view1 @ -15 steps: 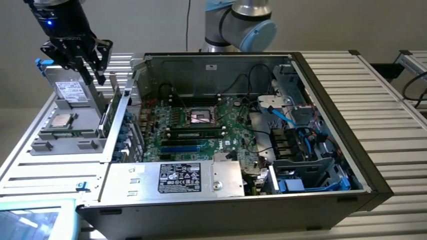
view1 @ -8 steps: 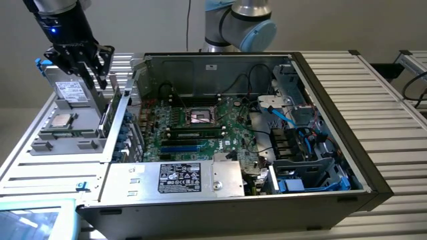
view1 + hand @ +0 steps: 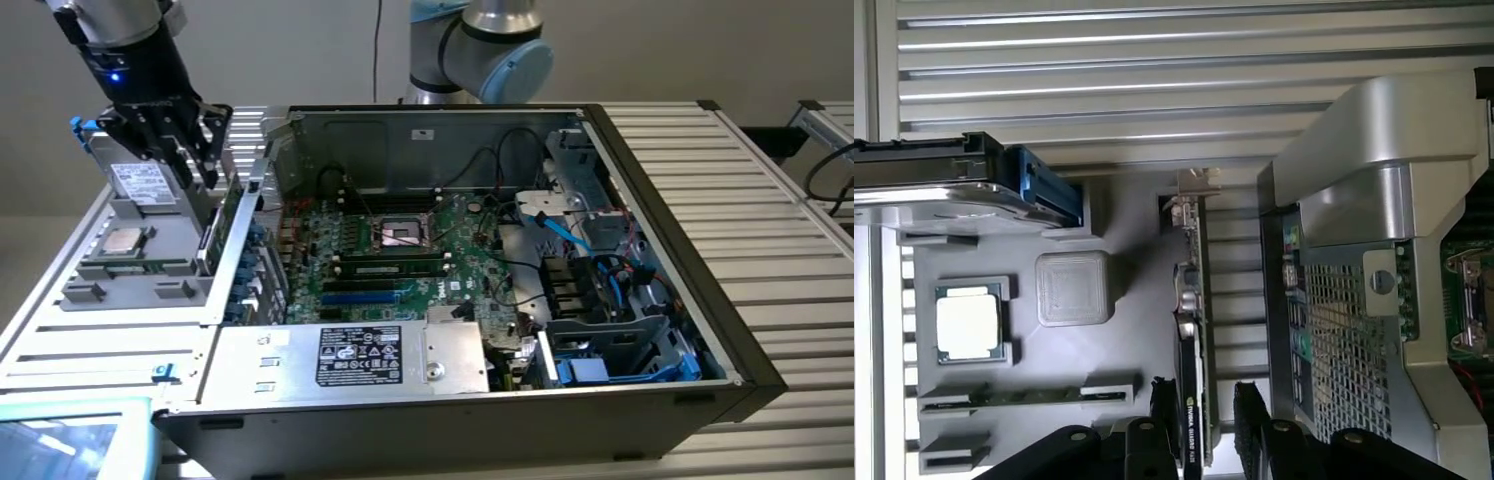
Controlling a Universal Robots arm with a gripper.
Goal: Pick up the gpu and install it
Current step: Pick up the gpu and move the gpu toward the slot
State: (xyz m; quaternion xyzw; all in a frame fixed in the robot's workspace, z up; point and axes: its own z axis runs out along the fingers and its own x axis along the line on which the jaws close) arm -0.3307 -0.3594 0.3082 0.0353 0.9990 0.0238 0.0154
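Exterior view: my end effector [image 3: 180,160] hung over the grey tray [image 3: 134,268] on the desk, at the exterior view's left of the computer case [image 3: 627,415]. It was part open and held nothing.

Wrist view: the graphics card [image 3: 1194,340] stood on edge in the tray beside the case. My fingers [image 3: 1162,410] flanked it, one on each side, without gripping.

Judgement: keep the card centred, come down square, and close evenly on its flat faces.

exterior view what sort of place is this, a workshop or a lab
Most likely a robot lab or test cell for PC assembly: a robot arm by a slatted table, an opened PC case, and a tray holding a CPU and the gpu.
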